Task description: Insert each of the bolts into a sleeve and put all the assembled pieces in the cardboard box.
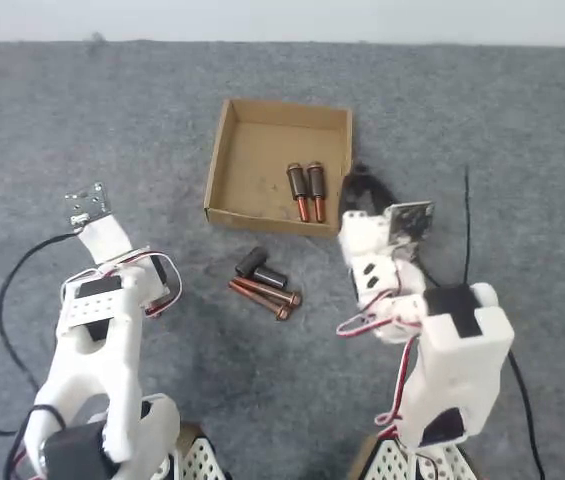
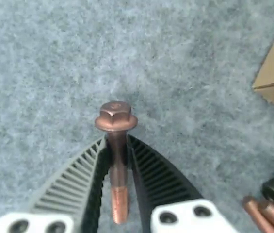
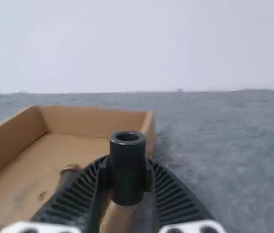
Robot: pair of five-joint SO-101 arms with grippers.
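Bolt (image 2: pixel 118 121) sits clenched in the left end effector (image 2: pixel 117 145), pinched just under the hex head. The head pokes out past the fingertips and the threaded end runs back btwn the jaws. Right end effector (image 3: pixel 127 166) is clamped on a black sleeve (image 3: pixel 127 145), held upright w/ its open bore on top, close to a wall of the cardboard box (image 3: pixel 10 138). Two assembled pieces (image 1: pixel 305 191) already lie side by side in the box, near its right wall in the high view. Two loose bolts (image 1: pixel 265 293) and two loose sleeves (image 1: pixel 260 267) lie close together on the grey tabletop (image 1: pixel 112 120), just on the arms' side of the box, btwn the arms.

Step in hand, as I read it: mate the held pair in mid-air. To do it well:
- Get both axes on one line before closing the gap (a small tilt will likely jam the thread on the bore's rim).
- Thread tip has to lead, so the left wrist prob. needs to turn till the tip, not the head, faces the bore.
- The grip near the head leaves most of the shank free, which helps.
- Go slow at entry, hold both grips firm, and push till the head seats on the rim.
- Only then should the left let go. The box is right there for the right arm's drop.
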